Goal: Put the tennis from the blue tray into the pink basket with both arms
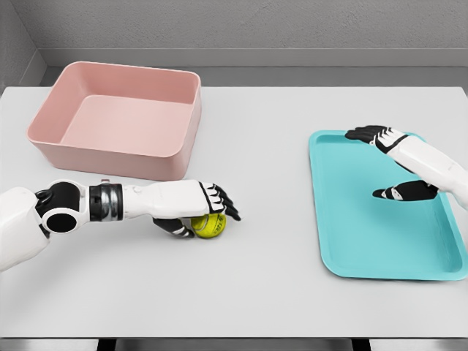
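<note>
A white tabletop (256,292) seen from above. At about ten o'clock sits a deep, square pink plastic basket (117,121); it holds nothing. At three o'clock lies a shallow turquoise-blue rectangular tray (351,248). The small yellow-green tennis ball (210,225) rests on the table near the centre, toward seven o'clock, just below the basket's front wall. The left hand (194,208) reaches in from nine o'clock, its fingers and thumb curled over and around the ball. The right hand (391,164) hovers above the tray, fingers spread wide and holding nothing
</note>
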Robot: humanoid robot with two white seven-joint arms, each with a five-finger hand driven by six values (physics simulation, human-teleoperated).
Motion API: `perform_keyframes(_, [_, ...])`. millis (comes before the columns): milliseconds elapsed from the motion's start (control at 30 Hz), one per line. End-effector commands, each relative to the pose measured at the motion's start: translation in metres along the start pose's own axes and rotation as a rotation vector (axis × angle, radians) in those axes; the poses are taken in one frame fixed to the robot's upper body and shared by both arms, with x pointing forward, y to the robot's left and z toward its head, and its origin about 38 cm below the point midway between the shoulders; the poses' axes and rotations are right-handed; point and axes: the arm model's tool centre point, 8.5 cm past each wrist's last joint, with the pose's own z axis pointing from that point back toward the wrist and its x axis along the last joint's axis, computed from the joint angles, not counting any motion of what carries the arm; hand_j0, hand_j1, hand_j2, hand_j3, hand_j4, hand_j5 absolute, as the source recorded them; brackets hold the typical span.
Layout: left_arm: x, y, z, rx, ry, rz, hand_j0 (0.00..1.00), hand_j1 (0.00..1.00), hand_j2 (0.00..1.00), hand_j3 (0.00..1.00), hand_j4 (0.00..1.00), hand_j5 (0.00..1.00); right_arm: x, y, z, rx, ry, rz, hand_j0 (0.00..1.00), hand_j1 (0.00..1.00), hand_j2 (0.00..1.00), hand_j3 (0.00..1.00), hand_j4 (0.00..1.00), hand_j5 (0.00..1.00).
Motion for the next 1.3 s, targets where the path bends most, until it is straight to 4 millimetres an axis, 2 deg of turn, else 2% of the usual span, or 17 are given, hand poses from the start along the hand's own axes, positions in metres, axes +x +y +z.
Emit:
perform_keyframes(0, [0.0,0.0,0.0,0.003,0.001,0.007,0.77,0.77,0.77,0.77,0.77,0.77,0.0,-0.001,0.0,-0.004,-0.002,-0.006,1.0,1.0,1.0,1.0,1.0,1.0])
perform_keyframes(133, [0.002,-0.006,-0.002,-0.011,-0.008,0.015,0.76,0.76,0.76,0.76,0.76,0.76,0.0,-0.001,0.0,-0.006,-0.002,-0.006,1.0,1.0,1.0,1.0,1.0,1.0])
perform_keyframes(267, [0.002,-0.006,-0.001,-0.012,-0.006,0.015,0.66,0.66,0.66,0.66,0.66,0.66,0.0,-0.001,0.0,-0.006,-0.002,-0.006,1.0,1.0,1.0,1.0,1.0,1.0])
perform_keyframes(367, [0.001,-0.005,-0.001,-0.012,-0.005,0.013,0.61,0.61,0.61,0.61,0.61,0.61,0.0,-0.001,0.0,-0.006,-0.002,-0.006,1.0,1.0,1.0,1.0,1.0,1.0])
perform_keyframes(767, [0.002,-0.002,0.002,-0.007,-0.006,0.01,0.59,0.59,0.59,0.59,0.59,0.59,0.0,-0.001,0.0,-0.007,-0.001,-0.005,1.0,1.0,1.0,1.0,1.0,1.0])
perform_keyframes(1000, [0.005,0.017,0.007,0.015,-0.015,-0.031,0.6,0.6,0.6,0.6,0.6,0.6,0.0,-0.002,0.001,-0.006,0.0,-0.004,1.0,1.0,1.0,1.0,1.0,1.0])
perform_keyframes(1067, [0.01,0.026,0.012,0.029,-0.021,-0.055,0.6,0.6,0.6,0.6,0.6,0.6,0.0,-0.002,0.001,-0.004,0.0,-0.004,1.0,1.0,1.0,1.0,1.0,1.0])
perform_keyframes(1267, [0.008,0.04,0.027,0.059,0.002,-0.071,0.6,0.6,0.6,0.6,0.6,0.6,0.0,-0.002,0.001,-0.006,0.001,-0.004,1.0,1.0,1.0,1.0,1.0,1.0])
